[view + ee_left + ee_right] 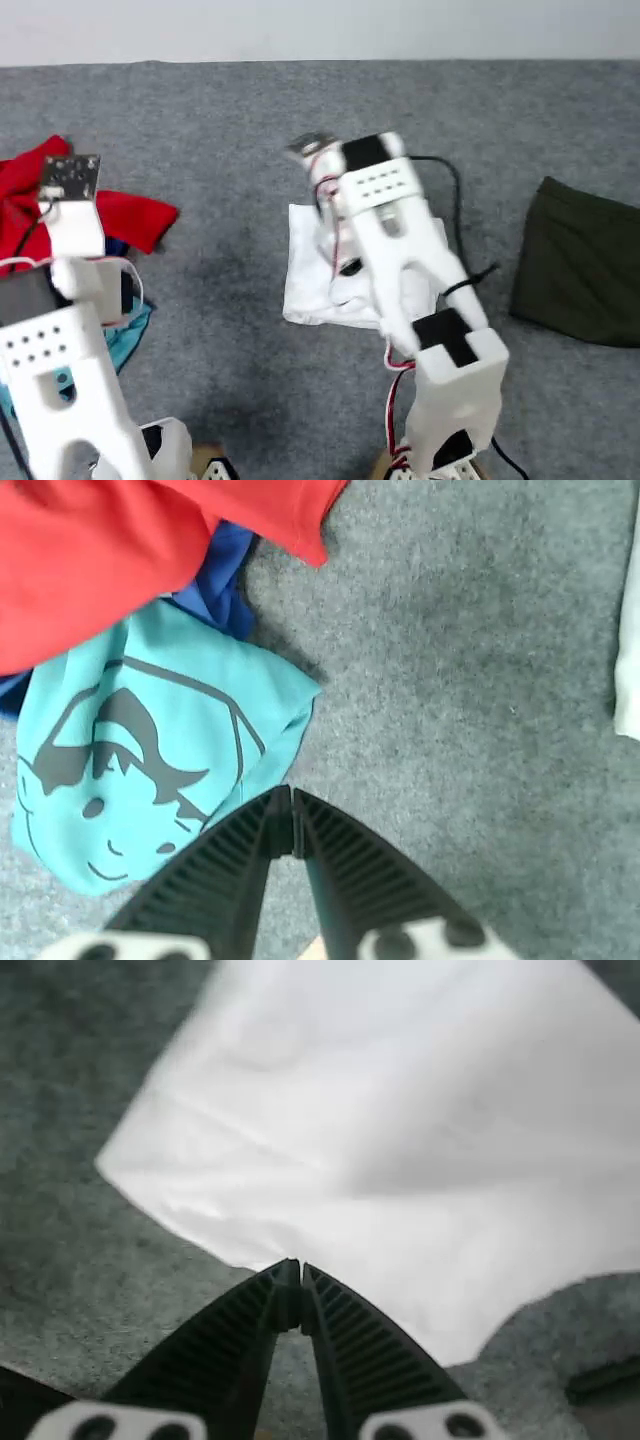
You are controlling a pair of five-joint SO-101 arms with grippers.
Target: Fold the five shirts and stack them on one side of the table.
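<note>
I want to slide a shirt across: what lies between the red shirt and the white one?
Only bare grey table lies between the red shirt and the white shirt, as the high view shows.

Heap of shirts (pixel 110 230) is piled at the left edge of the table (pixel 220 120). In it, the far shirt (pixel 130 212) is laid partly over the near shirt (pixel 130 338). A folded shirt (pixel 305 270) is placed mid-table. A second folded shirt (pixel 580 265) is set at the right edge, well apart.

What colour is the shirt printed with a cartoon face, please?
The shirt is turquoise; left wrist view shows it best.
</note>
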